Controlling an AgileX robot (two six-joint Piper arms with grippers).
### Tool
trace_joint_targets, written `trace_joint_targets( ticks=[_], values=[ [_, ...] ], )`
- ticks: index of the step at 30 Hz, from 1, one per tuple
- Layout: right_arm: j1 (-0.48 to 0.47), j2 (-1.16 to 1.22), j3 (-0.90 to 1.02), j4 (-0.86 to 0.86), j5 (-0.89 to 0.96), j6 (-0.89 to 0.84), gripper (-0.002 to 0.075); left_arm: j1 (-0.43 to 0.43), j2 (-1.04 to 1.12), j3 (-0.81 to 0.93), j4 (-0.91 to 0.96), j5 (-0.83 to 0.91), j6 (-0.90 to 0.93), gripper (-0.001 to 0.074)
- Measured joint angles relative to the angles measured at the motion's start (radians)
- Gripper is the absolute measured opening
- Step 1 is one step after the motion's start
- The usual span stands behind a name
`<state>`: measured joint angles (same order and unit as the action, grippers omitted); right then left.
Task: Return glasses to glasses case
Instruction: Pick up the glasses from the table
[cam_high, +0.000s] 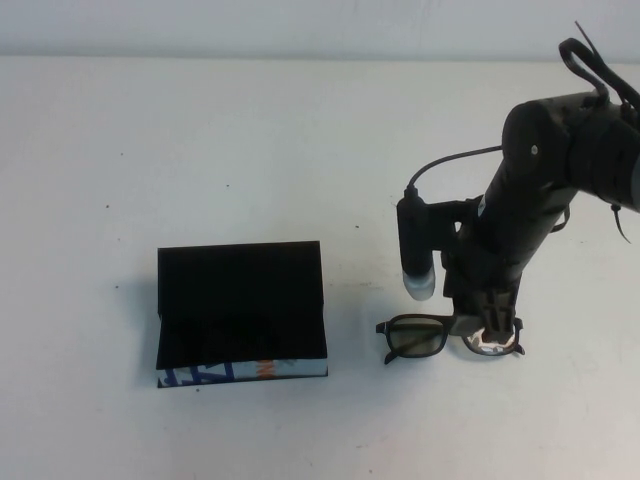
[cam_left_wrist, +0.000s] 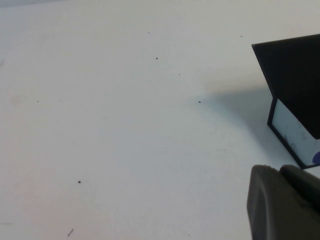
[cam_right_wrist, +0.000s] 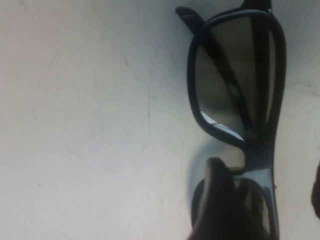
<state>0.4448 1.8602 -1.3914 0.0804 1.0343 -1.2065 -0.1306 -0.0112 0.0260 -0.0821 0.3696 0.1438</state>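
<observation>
1. Glasses case: black box on the table, toward the robot's left. Lid flap folded back, black lining showing, nothing inside. Blue-and-white printed front edge faces the near side. One corner of it also shows in the left wrist view.

2. Glasses: dark thick-framed pair, arms folded, lying flat on the table to the right of the case and well apart from it. One lens shows clearly; the other sits beneath the right gripper.

3. Right gripper: lowered over the right-hand half of the glasses, near the bridge. Fingers spread wide on either side of the frame, one dark fingertip showing at the bridge in the right wrist view. Nothing grasped; the glasses rest on the table.

4. Left gripper: out of the high view; only a dark part of it shows in its own wrist view, above bare table near the case. It is clenched.

5. Progress: early. Case stands ready and open. Left to do, by judgement: grip the frame, carry it to the case, lay it inside.
</observation>
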Motion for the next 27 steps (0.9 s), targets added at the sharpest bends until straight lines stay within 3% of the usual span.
trace_joint_targets(
  ticks=[27],
  values=[
    [0.0, 0.124, -0.066, -0.01, 0.027, -0.016, 0.0346, 0.0, 0.0, 0.0, 0.0, 0.0, 0.0, -0.0001]
  ],
)
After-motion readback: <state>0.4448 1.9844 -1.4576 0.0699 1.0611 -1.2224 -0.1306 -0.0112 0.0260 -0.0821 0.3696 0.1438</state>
